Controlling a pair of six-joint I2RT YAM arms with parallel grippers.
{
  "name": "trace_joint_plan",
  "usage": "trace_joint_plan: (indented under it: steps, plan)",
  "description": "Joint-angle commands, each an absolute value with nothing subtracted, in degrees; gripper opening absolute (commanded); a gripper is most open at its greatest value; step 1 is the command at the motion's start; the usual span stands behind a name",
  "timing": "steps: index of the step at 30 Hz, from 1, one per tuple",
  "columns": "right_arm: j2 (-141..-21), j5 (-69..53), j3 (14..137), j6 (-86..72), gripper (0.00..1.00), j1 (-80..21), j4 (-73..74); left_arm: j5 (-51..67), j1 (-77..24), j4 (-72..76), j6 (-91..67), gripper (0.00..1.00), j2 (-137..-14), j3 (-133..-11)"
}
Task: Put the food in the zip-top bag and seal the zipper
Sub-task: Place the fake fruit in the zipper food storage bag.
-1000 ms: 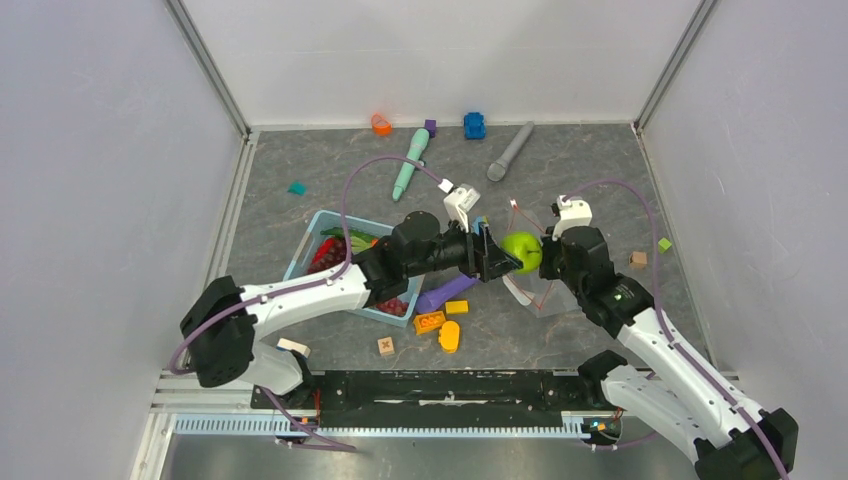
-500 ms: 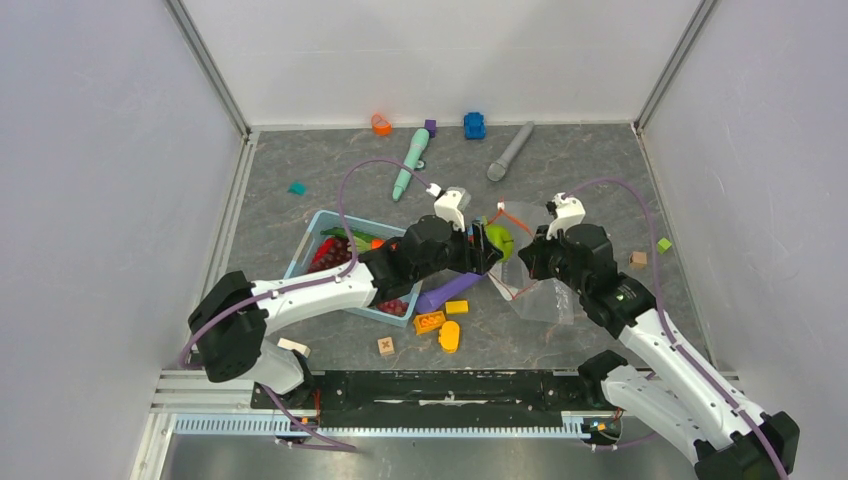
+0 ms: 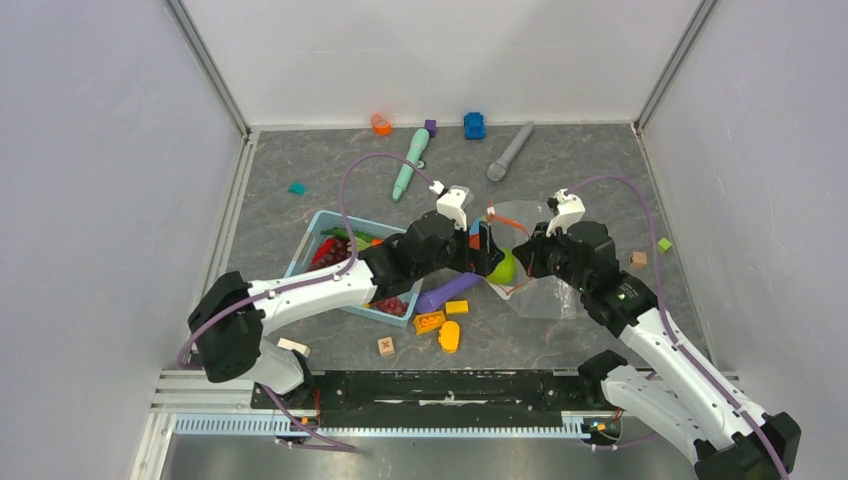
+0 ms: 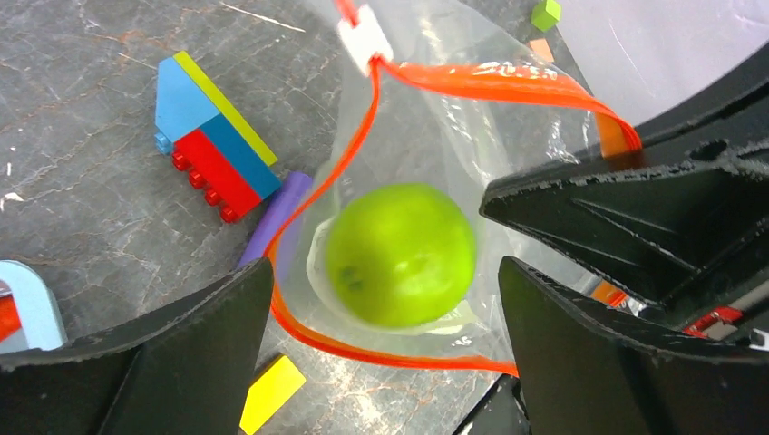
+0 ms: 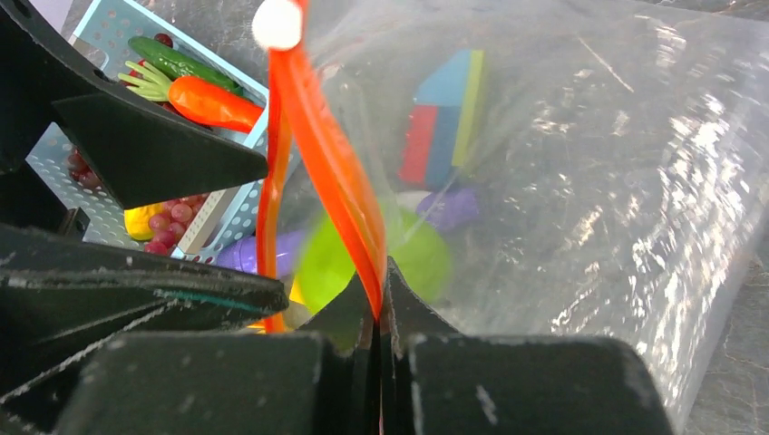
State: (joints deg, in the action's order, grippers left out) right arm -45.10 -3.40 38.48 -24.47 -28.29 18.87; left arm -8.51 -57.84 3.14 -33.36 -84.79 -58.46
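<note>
A grey marbled table (image 3: 600,180) forms the floor of a booth closed in by plain white walls (image 3: 430,50). In the middle of the table the clear zip-top bag (image 3: 548,298) stands lifted between the two arms. Its film is crinkled and glossy, and its orange-red zipper (image 4: 508,80) is pulled into an open loop. The left arm (image 3: 310,290) reaches across the light-blue mesh basket (image 3: 302,252) and hides much of it from above. The right wrist view shows a carrot (image 5: 213,101), a green vegetable (image 5: 177,62) and grape bunches (image 5: 168,222) lying in the basket. The left gripper (image 4: 383,272) hangs over the bag's mouth with its jaws spread wide, gripping nothing. Below and between them the green apple (image 4: 399,254) lies inside the bag, round and shiny, clear of both fingers. The right gripper (image 5: 379,308) is pinched tight on the zipper at the bag's near rim. Just beside the bag lie a blue, red and yellow-green brick stack (image 4: 213,136) and a purple cylinder (image 4: 277,217), both visible through the film from the right wrist. The small white slider tab (image 4: 363,36) sits at the far end of the loop.
</note>
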Motion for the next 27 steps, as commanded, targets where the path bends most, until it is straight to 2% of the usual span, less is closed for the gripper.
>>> trace_joint_plan:
  steps: [1, 9, 12, 17, 21, 24, 27]
  plan:
    - [-45.2, -1.9, 40.4, -27.1, 0.00, -28.5, 16.5, -5.2, -58.2, 3.1, -30.4, 1.00, -82.1, -60.5]
    - [-45.3, -0.4, 41.7, -30.4, 0.00, -28.5, 15.8, -1.9, -58.1, 3.0, -29.8, 1.00, -75.9, -58.7]
    - [-45.3, 1.9, 42.8, -30.5, 0.00, -28.4, 16.0, -4.6, -58.2, 2.0, -29.2, 1.00, -71.1, -56.8]
    - [-45.2, 4.6, 43.5, -29.4, 0.00, -28.4, 17.0, -21.3, -58.0, -9.2, -32.0, 1.00, -63.1, -54.9]
    - [-45.4, 8.7, 43.0, -27.5, 0.00, -28.4, 18.3, -39.4, -57.9, -25.7, -41.5, 1.00, -59.6, -54.5]
    - [-45.7, 8.9, 42.5, -26.3, 0.00, -28.4, 18.4, -43.9, -57.7, -34.8, -48.1, 1.00, -58.3, -53.4]
    - [-46.2, 8.9, 41.8, -25.3, 0.00, -28.4, 18.5, -45.3, -56.2, -37.9, -52.2, 1.00, -57.4, -51.0]
